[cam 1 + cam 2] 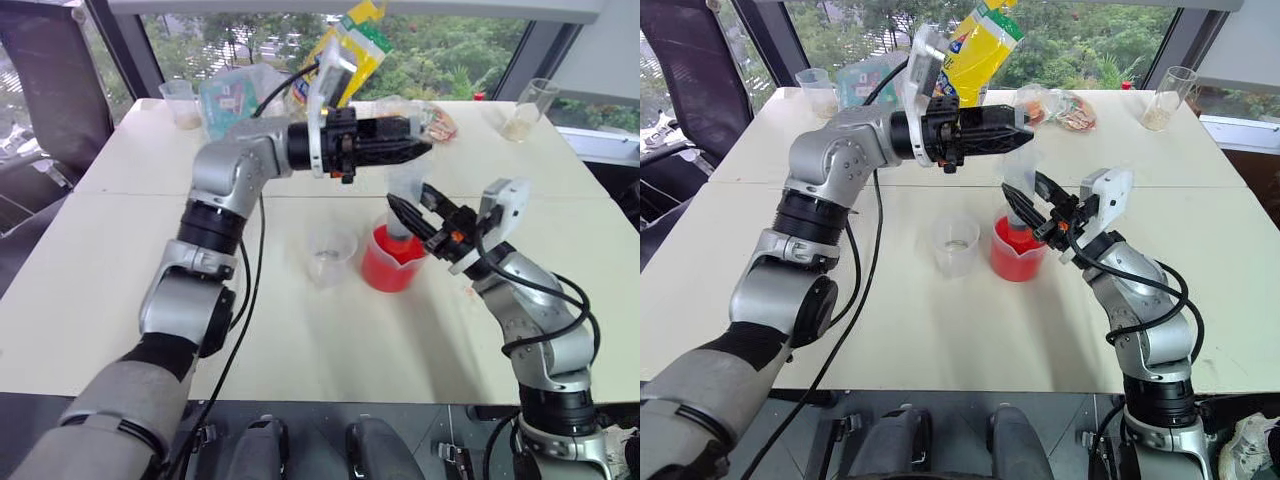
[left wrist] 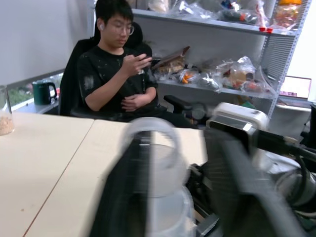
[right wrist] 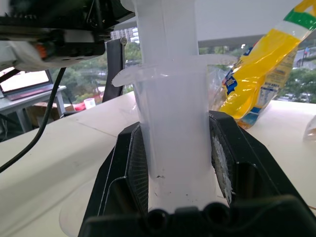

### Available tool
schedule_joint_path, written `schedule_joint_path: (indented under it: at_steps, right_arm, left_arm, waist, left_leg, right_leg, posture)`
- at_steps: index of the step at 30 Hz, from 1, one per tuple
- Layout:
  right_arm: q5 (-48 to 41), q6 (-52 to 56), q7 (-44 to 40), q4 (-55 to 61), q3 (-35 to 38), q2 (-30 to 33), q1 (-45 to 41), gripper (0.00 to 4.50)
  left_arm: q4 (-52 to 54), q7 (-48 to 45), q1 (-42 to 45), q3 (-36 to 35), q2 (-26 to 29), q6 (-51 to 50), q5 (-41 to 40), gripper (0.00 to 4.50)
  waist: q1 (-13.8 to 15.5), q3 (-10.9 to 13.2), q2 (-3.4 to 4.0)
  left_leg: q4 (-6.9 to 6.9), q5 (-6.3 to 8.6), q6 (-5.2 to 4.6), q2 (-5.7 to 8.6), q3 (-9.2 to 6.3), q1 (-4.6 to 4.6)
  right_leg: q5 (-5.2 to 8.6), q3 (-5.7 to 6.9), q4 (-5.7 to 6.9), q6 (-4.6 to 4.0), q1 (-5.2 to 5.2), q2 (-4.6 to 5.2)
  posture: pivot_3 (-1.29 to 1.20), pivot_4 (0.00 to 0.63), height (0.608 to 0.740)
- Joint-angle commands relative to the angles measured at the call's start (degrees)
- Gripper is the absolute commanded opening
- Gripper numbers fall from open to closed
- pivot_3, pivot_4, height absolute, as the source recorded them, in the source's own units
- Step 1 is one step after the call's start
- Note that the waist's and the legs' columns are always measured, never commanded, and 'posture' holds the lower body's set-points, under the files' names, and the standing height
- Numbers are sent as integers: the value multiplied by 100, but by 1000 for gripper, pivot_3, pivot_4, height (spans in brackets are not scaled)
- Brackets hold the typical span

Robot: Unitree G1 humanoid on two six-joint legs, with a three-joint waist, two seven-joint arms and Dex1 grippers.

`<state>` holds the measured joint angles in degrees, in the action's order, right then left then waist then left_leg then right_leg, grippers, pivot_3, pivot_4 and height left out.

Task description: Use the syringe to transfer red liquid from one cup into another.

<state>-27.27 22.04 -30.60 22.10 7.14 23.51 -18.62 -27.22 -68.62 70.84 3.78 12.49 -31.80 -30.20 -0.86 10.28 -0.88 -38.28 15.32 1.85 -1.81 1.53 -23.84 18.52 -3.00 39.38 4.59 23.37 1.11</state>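
Observation:
The syringe (image 1: 1018, 172) stands upright with its lower end in the spouted beaker (image 1: 372, 262), which holds red liquid (image 1: 1015, 262). My right gripper (image 1: 410, 200) comes in from the right and is shut on the syringe's clear barrel (image 3: 170, 123) just under its flange. My left gripper (image 1: 425, 148) reaches across from the left at the level of the plunger top. Its fingers (image 2: 224, 163) stand apart on either side of the round plunger head (image 2: 153, 148), with a gap on one side. The smaller clear cup (image 1: 330, 255) stands just left of the beaker, with no red in it.
Glass tumblers (image 1: 180, 100) (image 1: 528, 108) stand at the table's far corners. A yellow snack bag (image 1: 980, 45) and other packets lie along the back edge. A person (image 2: 118, 64) sits on a chair beyond the table (image 1: 120, 270). An office chair (image 1: 50, 80) stands at the far left.

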Motion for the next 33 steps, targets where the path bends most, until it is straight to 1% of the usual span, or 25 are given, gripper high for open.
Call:
schedule_joint_path:
  at_steps: [1,2,9,19,24,29,33]
  right_arm:
    - [-148,-10,-115,318,-62,60,-161,1412]
    - [-159,13,-108,315,-42,61,-190,1412]
    - [-263,128,-115,315,58,102,-389,1412]
    - [-507,284,-87,265,187,146,-738,1412]
    - [-1054,680,27,319,319,135,-1476,1412]
    - [-1398,844,52,157,124,-195,-1923,1412]
    - [-1114,543,-78,-111,-223,-483,-1825,1412]
  left_arm:
    - [306,94,-113,-91,170,20,84,3616]
    - [350,102,-165,-96,204,38,106,4112]
    - [893,295,-609,-355,676,-379,-99,4112]
    - [1521,835,-1019,-947,1312,-756,-330,4112]
    - [1870,1089,-1212,-1167,1578,-864,-433,4112]
    - [2193,1261,-1363,-1271,1717,-1030,-586,4112]
    - [2525,1388,-1450,-1349,1828,-1228,-753,4112]
  waist:
    - [2,0,0]
    - [2,0,0]
    - [-24,0,0]
    - [-2,0,0]
    - [-22,0,1]
    - [-15,-1,0]
    - [-16,-1,0]
  left_leg:
    - [0,0,0,0,0,0]
    - [-1,0,1,0,0,0]
    - [-1,0,1,-1,0,8]
    - [-2,-1,1,-2,-2,6]
    - [-2,-1,2,-3,-1,6]
    - [-1,-1,2,-6,-5,8]
    - [-2,-1,2,-4,-3,7]
  right_leg:
    - [0,0,1,0,0,0]
    - [0,0,2,0,0,0]
    - [0,-3,9,0,0,-3]
    - [0,-1,9,0,-2,2]
    - [0,-1,11,-1,0,3]
    - [0,2,14,-1,-1,3]
    - [0,1,14,-1,-1,6]
  posture:
    - [0,150,740]
    - [0,150,740]
    - [0,150,740]
    - [0,150,740]
    - [0,150,740]
    - [0,150,740]
    - [0,150,740]
